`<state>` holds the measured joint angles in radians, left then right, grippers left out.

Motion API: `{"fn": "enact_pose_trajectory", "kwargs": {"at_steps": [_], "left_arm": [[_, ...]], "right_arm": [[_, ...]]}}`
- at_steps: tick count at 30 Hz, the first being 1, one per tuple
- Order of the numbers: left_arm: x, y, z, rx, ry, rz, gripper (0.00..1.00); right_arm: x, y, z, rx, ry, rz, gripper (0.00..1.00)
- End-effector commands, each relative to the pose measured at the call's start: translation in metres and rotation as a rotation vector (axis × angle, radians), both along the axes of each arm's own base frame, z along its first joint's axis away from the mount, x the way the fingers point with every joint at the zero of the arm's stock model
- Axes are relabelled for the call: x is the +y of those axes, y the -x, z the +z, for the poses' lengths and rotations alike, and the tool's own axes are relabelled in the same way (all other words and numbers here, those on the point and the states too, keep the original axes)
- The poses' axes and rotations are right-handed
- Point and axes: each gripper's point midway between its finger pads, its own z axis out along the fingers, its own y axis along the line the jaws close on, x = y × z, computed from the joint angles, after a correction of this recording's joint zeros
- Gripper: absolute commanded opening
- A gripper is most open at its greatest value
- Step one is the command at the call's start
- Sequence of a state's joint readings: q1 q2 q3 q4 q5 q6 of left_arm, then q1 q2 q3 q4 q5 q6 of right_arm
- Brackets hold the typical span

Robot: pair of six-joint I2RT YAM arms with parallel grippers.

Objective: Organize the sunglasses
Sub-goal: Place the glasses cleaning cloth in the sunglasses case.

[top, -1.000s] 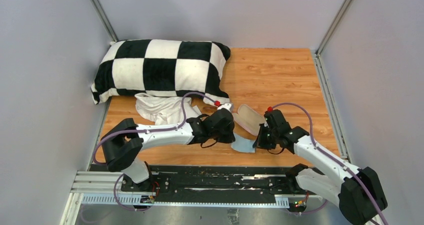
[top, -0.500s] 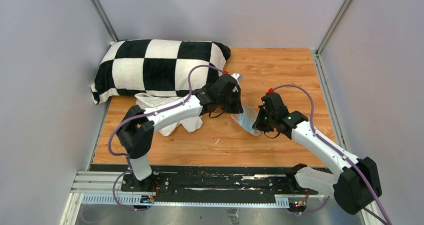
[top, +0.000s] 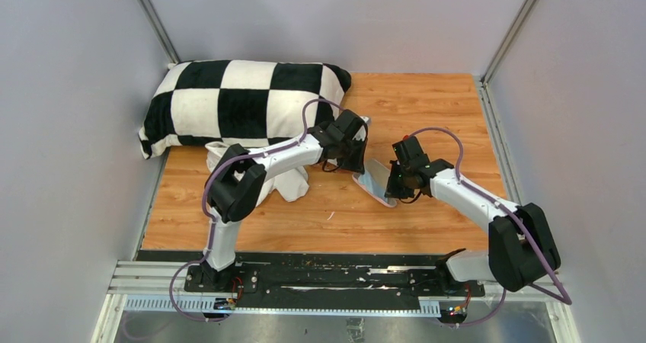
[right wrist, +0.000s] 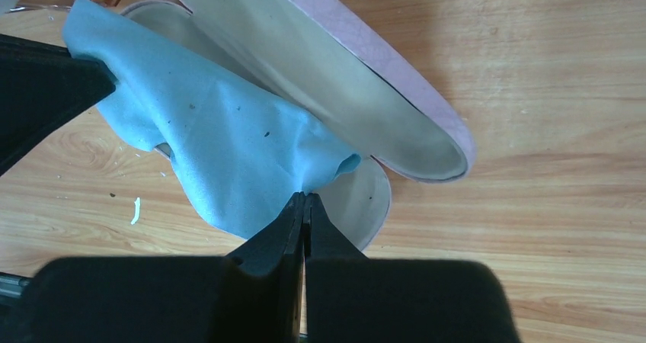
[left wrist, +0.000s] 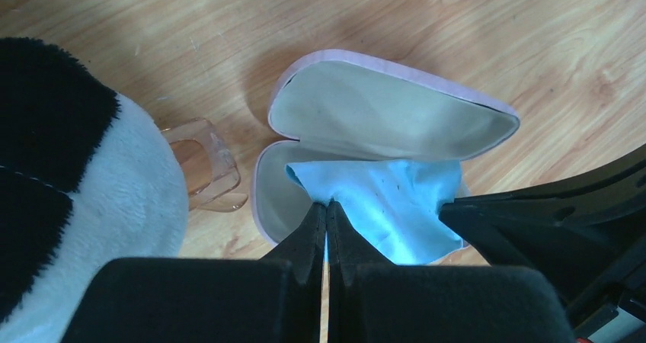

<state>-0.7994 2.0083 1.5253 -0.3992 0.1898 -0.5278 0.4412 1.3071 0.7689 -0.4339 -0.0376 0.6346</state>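
The left gripper [left wrist: 326,215] is pinching one edge of the thin, soft light-blue cloth [left wrist: 390,206] between black fingers that are pressing tightly together. The right gripper [right wrist: 305,206] is pinching the opposite corner the same way, its fingers lying flat on the fabric with no gap showing. The cloth is sagging in gentle folds between the two hands, flecked with a few dark specks. It is draping over the lower shell of the pink oblong clamshell case [left wrist: 385,103], which is lying open just ahead of the left fingertips, its smooth cream lining facing up and its lid rising beyond the cloth. Out to the left of the left gripper, a small clear pinkish plastic loop [left wrist: 204,168] with rounded corners is lying on the wood-grain table [left wrist: 472,30]. It is sitting just beside the case's end, partly hidden by the edge of the plush black-and-white checked pillow [left wrist: 68,175], and what it belongs to is hard to make out. A crumpled white fabric [top: 255,171] is lying under the left arm, behind that gripper. The cloth is hiding most of the lower shell, and the sunglasses themselves are not showing clearly in any view, so where they are lying and which way their long axis is pointing cannot be told
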Motion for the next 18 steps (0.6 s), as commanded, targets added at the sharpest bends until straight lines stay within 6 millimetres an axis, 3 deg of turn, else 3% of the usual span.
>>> {"fn": "enact_pose_trajectory", "kwargs": {"at_steps": [1, 8, 18], "left_arm": [[0.006, 0.006, -0.021, 0.039, -0.018, -0.046, 0.0], [0.019, 0.024, -0.045, 0.092, -0.033, -0.04, 0.0], [0.031, 0.036, -0.049, 0.105, -0.054, -0.056, 0.0]], "right_arm": [[0.001, 0.006, -0.016, 0.037, -0.012, 0.029, 0.0], [-0.01, 0.008, -0.033, -0.004, 0.033, 0.054, 0.0], [-0.012, 0.007, -0.04, -0.054, 0.06, 0.136, 0.0]]}}
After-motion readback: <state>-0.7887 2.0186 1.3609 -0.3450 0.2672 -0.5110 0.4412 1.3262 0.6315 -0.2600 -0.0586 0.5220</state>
